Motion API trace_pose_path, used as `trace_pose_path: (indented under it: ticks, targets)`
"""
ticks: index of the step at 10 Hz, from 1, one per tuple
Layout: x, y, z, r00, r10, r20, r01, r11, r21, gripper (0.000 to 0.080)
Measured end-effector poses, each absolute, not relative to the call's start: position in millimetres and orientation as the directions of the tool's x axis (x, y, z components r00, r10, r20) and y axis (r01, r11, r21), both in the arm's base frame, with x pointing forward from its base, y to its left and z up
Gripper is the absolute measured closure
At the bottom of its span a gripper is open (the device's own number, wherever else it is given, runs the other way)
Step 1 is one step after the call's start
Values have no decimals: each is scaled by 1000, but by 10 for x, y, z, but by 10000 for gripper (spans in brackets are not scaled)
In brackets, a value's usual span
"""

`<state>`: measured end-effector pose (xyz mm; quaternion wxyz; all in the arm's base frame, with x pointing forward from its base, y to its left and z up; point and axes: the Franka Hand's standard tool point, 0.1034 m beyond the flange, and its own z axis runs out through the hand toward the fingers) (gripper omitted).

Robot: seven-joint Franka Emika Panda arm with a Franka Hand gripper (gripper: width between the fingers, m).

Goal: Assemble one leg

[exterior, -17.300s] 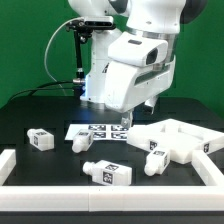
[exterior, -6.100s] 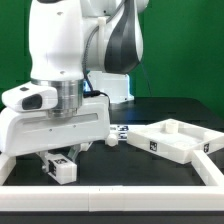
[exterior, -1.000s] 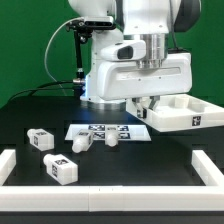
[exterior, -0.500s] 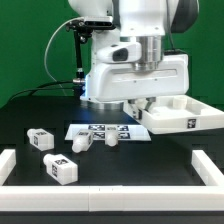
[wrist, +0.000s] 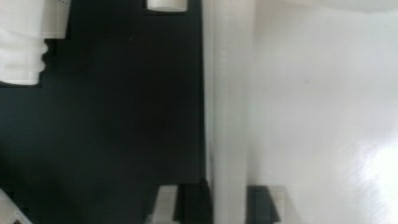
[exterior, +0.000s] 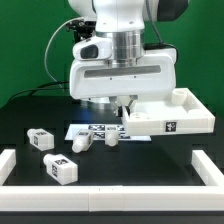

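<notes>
The gripper (exterior: 122, 107) is pinched on the raised rim of the square panel (exterior: 178, 112), with its fingers (wrist: 173, 203) on either side of that edge. The nearest leg (exterior: 112, 139) lies loose just below it at the marker board's (exterior: 90, 129) near edge, toward the table's front edge, and its long axis seems to run roughly front to back. Three more legs (exterior: 60, 168) lie scattered toward the front corner at the exterior view's left.
</notes>
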<state>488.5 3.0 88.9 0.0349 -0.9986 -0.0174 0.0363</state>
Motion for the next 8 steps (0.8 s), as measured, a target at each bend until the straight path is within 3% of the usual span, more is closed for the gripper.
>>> trace_pose_path:
  ticks: [2, 4, 8]
  targets:
    - [4982, -135, 855, 993, 20, -116, 12, -997, -76, 745]
    - [5338, -294, 822, 984, -71, -162, -82, -995, -63, 745]
    - [5315, -253, 782, 981, -84, -174, -96, -994, -59, 745]
